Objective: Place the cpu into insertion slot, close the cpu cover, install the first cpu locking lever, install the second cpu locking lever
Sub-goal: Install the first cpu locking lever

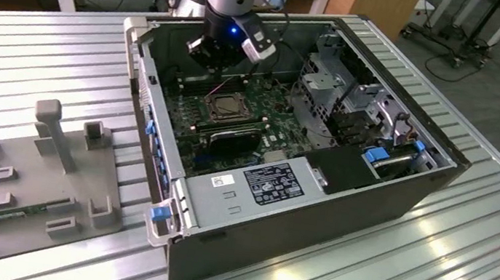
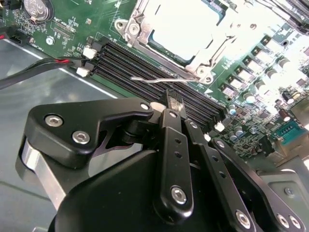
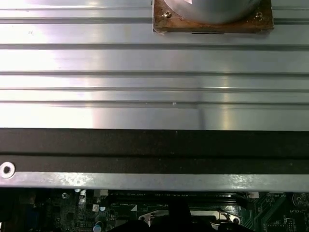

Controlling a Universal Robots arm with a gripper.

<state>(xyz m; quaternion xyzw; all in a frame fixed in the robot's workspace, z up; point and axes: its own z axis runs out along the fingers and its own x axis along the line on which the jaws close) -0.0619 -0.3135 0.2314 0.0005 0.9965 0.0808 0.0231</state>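
Gripper (image 2: 173,101): the fingers read as closed together with nothing between them. Matte black links, ridged pad at the tip. The tip hovers just over the black ribbed memory slots (image 2: 145,65), near the free end of a locking lever (image 2: 161,79). This is a thin, bright wire, springy by the look of it, lying loose rather than hooked.

Beyond it, the cpu (image 2: 181,26), with its flat silvery top, sits in the insertion slot (image 2: 131,29). The cpu cover (image 2: 166,58), a stamped sheet-metal frame, appears to be down around it.

Risks for you to watch:
- Round polished wire gives a narrow pad little purchase. A slip would drive the tip into the memory slots or the small can capacitors (image 2: 251,63).
- The wire may spring back if let go unhooked.
- The red-and-black cable (image 2: 43,65) lies close to the gripper body and could snag.

Farthest out, in the exterior view: the dark steel case (image 1: 318,216) on the ribbed aluminium table (image 1: 45,67).
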